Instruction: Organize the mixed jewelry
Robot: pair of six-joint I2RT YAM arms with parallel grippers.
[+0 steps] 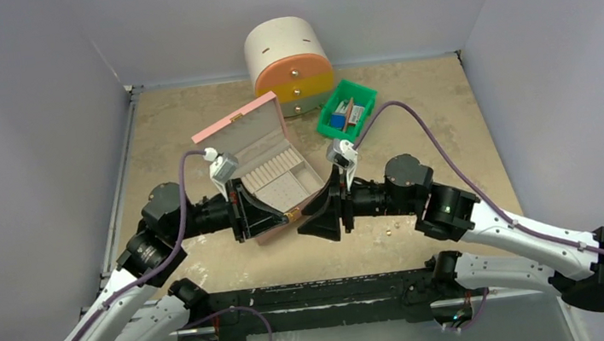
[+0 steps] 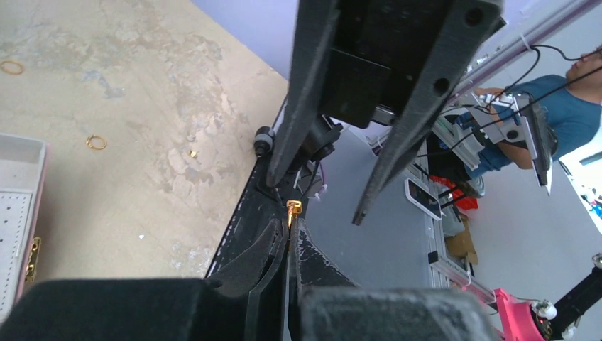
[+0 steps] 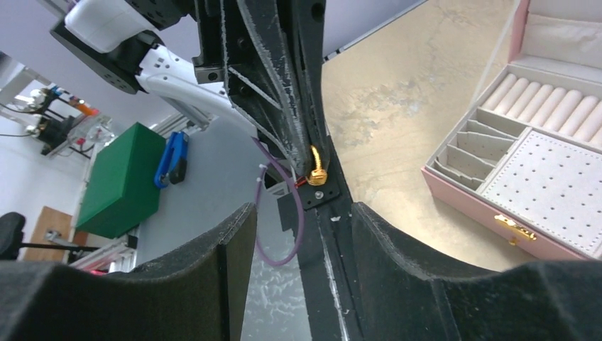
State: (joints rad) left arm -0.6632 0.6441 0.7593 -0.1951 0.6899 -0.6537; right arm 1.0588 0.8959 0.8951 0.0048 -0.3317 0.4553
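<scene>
At the centre of the top view, the left gripper (image 2: pixel 289 224) is pressed together, pinching a gold stud (image 3: pixel 316 170) at its tips, while the right gripper (image 3: pixel 304 227) faces it with jaws spread and empty, and a gold ring (image 2: pixel 96 142) lies on the table (image 2: pixel 142 85) at the left of the left wrist view.

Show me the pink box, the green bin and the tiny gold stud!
pink box (image 1: pixel 242 130): top view, on its open lid.
green bin (image 1: pixel 329 125): top view, on its outer wall.
gold stud (image 3: pixel 317 169): right wrist view, on its middle.

Green bin (image 1: pixel 360 87) beside round drawer unit (image 1: pixel 289 65)
</scene>
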